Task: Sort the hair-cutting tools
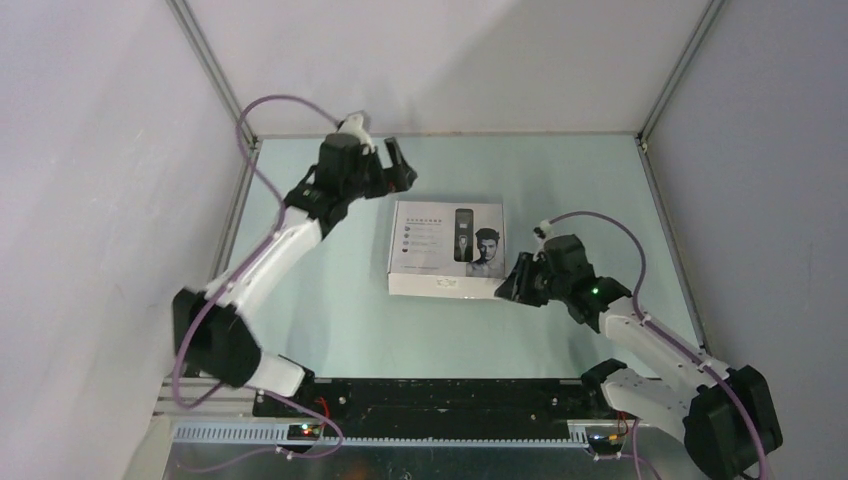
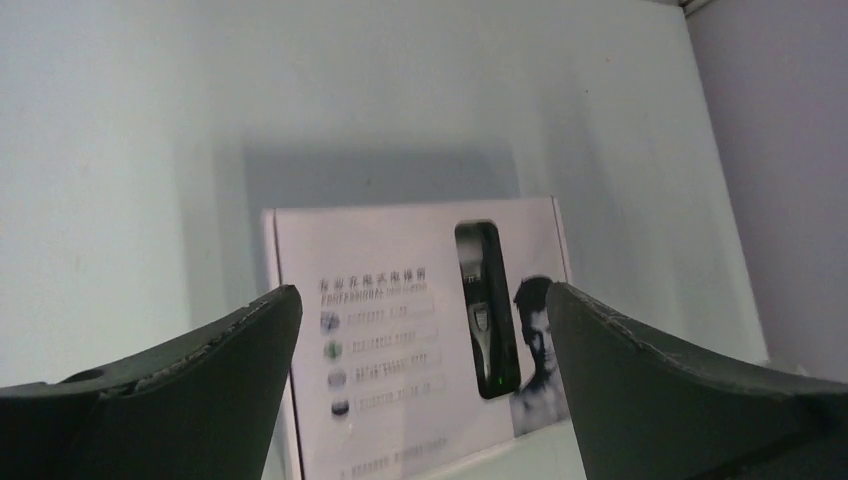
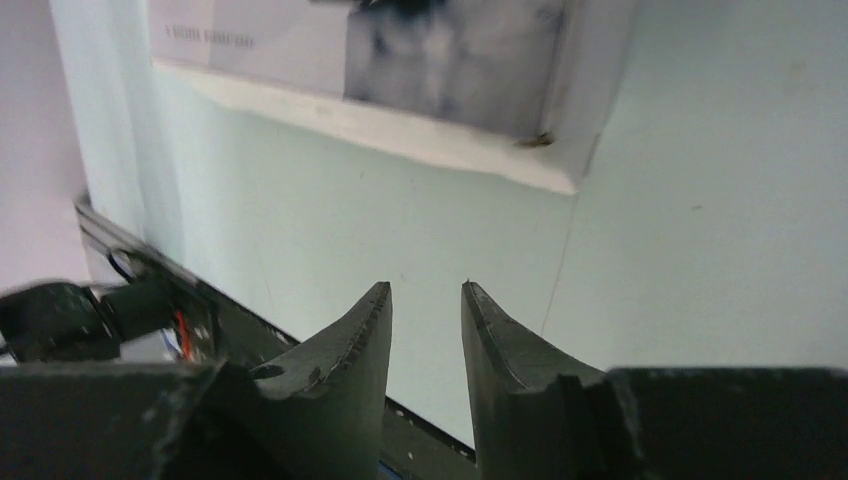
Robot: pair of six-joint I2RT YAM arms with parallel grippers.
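We cannot tell where the hair-cutting tools lie; only the white box (image 1: 446, 248) shows, flat on the table (image 1: 340, 300). Beyond the box's far-left corner the left gripper (image 1: 401, 164) hangs, fingers spread wide, empty. At its near-right corner the right gripper (image 3: 426, 290) has its fingers slightly apart, holding nothing.

Your enclosure, as listed:
- One pale green counter (image 1: 340, 320).
- Three plain whitish walls (image 1: 450, 60): back, left and right.
- Two metal corner posts (image 1: 205, 58).
- One black plate (image 1: 450, 395) along your near edge.
- Possibly a slotted aluminium rail (image 1: 420, 432) below it.
- Light is soft and even.
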